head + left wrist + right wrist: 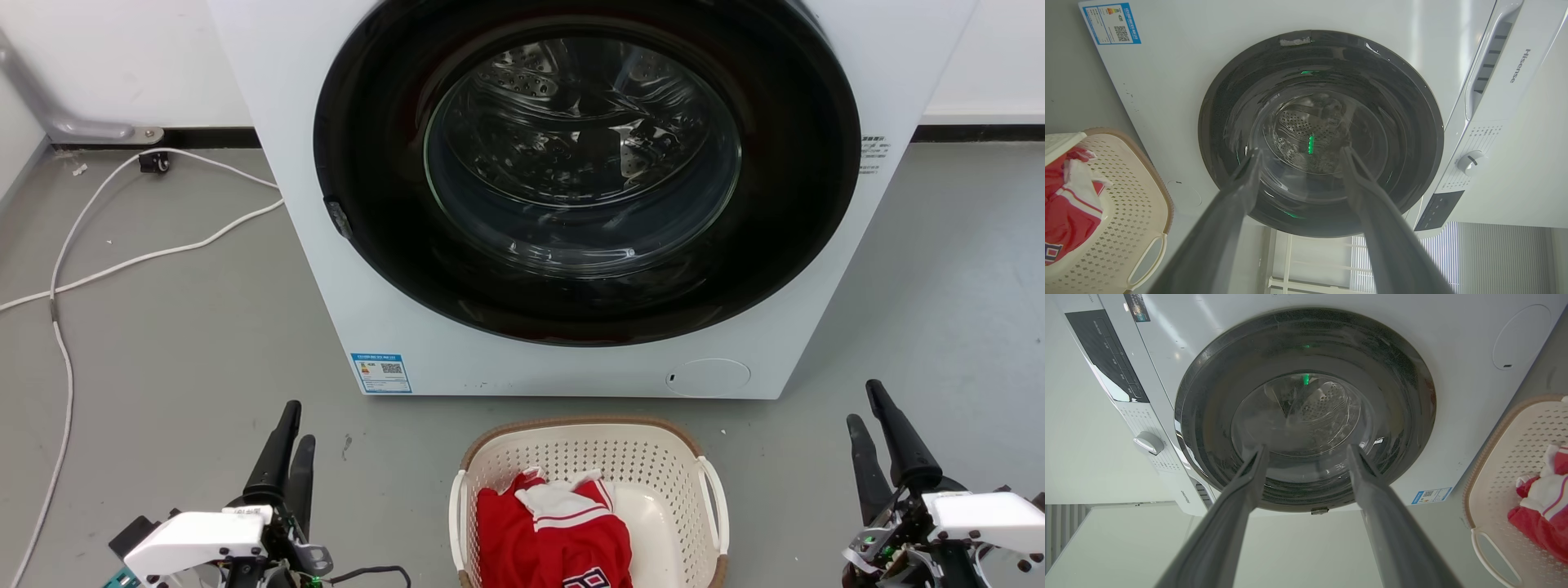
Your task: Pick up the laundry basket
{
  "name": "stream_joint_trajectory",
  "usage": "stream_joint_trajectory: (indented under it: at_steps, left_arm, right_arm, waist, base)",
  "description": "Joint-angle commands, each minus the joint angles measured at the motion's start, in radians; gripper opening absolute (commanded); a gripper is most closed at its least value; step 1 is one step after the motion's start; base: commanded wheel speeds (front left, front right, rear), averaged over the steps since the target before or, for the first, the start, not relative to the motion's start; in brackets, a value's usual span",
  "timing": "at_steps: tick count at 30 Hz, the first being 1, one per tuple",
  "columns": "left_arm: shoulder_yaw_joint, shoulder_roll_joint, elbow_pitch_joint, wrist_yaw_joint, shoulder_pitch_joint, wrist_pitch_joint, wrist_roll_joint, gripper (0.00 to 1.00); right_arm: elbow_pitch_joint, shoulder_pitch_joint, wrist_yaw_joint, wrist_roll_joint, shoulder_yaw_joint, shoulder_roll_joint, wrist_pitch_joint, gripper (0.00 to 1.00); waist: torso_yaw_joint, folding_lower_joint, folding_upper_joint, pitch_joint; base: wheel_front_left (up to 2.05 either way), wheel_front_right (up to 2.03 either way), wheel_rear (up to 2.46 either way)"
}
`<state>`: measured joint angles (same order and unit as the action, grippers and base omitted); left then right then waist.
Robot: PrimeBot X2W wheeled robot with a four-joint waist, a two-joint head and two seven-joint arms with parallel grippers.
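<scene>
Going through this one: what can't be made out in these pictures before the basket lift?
- Laundry basket: near end cut off by the head view's bottom edge; the wrist views crop it at their side edges.
- What lies under the red garment: hidden by it, head view.
- Blue label: print too small, head view.
- Drum contents: reflections on the door glass obscure them, head view.

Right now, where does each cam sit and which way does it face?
Head view: on the head, facing forward-down at washing machine and laundry basket; left gripper lower left, right gripper lower right.
Left wrist view: on left wrist, along its spread fingers at the door; basket at left.
Right wrist view: on right wrist, along its spread fingers at the door; basket at right.
Shared: all three see door and basket.
</scene>
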<state>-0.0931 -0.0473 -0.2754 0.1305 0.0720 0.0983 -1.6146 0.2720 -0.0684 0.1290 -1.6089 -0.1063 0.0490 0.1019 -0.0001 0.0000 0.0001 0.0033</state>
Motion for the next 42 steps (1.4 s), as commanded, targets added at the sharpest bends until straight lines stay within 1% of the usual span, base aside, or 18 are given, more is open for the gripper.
stream_joint_trajectory:
  at_steps: [1,7,12,17,18,19,26,32,36,42]
  left_arm:
    - [0.015,-0.003,0.021,0.0,0.027,-0.013,-0.004,1.0]
    - [0.049,-0.003,0.035,0.0,0.037,-0.043,0.013,1.0]
    - [0.071,-0.003,0.043,0.0,0.043,-0.067,0.088,1.0]
    - [0.084,-0.003,0.054,0.0,0.049,-0.088,0.208,1.0]
    - [0.084,-0.003,0.054,0.0,0.049,-0.088,0.208,1.0]
    - [0.088,-0.003,0.058,0.0,0.05,-0.092,0.234,1.0]
    - [0.11,-0.003,0.085,-0.001,0.05,-0.121,0.407,1.0]
    - [0.134,-0.004,0.094,-0.013,0.048,-0.143,0.537,1.0]
    - [0.151,-0.004,0.093,-0.017,0.05,-0.157,0.618,1.0]
    - [0.174,-0.004,0.094,-0.022,0.053,-0.178,0.715,1.0]
  right_arm:
    - [-0.024,-0.02,0.0,0.009,0.008,0.002,-0.012,1.0]
    - [-0.034,-0.018,0.0,0.044,0.027,0.006,-0.044,1.0]
    - [-0.042,-0.02,0.001,0.12,0.041,0.017,-0.068,1.0]
    - [-0.055,-0.02,0.001,0.249,0.052,0.02,-0.09,1.0]
    - [-0.055,-0.02,0.001,0.249,0.052,0.02,-0.09,1.0]
    - [-0.058,-0.02,0.001,0.275,0.053,0.02,-0.094,1.0]
    - [-0.078,-0.014,0.001,0.497,0.053,0.018,-0.123,1.0]
    - [-0.096,-0.006,0.001,0.669,0.056,0.011,-0.144,1.0]
    - [-0.105,-0.001,0.001,0.764,0.06,0.009,-0.15,1.0]
    - [-0.118,0.01,0.001,0.875,0.065,0.005,-0.159,1.0]
  waist:
    - [0.0,0.0,-0.0001,0.001]
    - [0.001,0.0,-0.0001,0.001]
    - [0.001,0.0,-0.0001,0.002]
    - [0.002,0.0,-0.0001,0.003]
    - [0.002,0.0,-0.0001,0.003]
    - [0.002,0.0,-0.0001,0.003]
    - [0.004,0.0,-0.0001,0.004]
    - [0.005,0.0,-0.0001,0.004]
    - [0.005,0.0,-0.0001,0.003]
    - [0.007,0.0,-0.0001,0.003]
  base:
    - [0.0,0.0,0.0]
    - [0.0,0.0,0.0]
    - [0.0,0.0,0.0]
    - [0.0,0.0,0.0]
    - [0.0,0.0,0.0]
    - [0.0,0.0,0.0]
    - [0.0,0.0,0.0]
    - [0.0,0.0,0.0]
    - [0.0,0.0,0.0]
    - [0.0,0.0,0.0]
